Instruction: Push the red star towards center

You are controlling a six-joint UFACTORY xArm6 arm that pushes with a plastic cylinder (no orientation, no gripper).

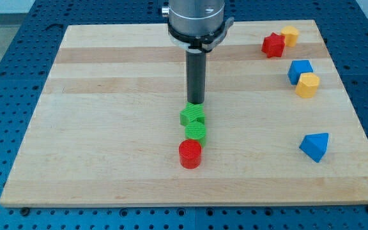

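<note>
Currently the red star (273,45) is lying at the far right of the tabletop (107,128), touching a yellow block (290,35). No hand is fitted, so no hand state is being shown. My tip (197,103) is resting just behind the green star (192,115), well apart from the red one. Being judged light, rigid and easily spun, it is best pushed on its far-right side.

My tip (197,102) sits just above the green star (192,115) at board centre; green cylinder (196,132) and red cylinder (190,154) line up below it; red star (273,45) touches yellow block (290,35) at the view's top right; wooden board (107,128) underneath.
</note>
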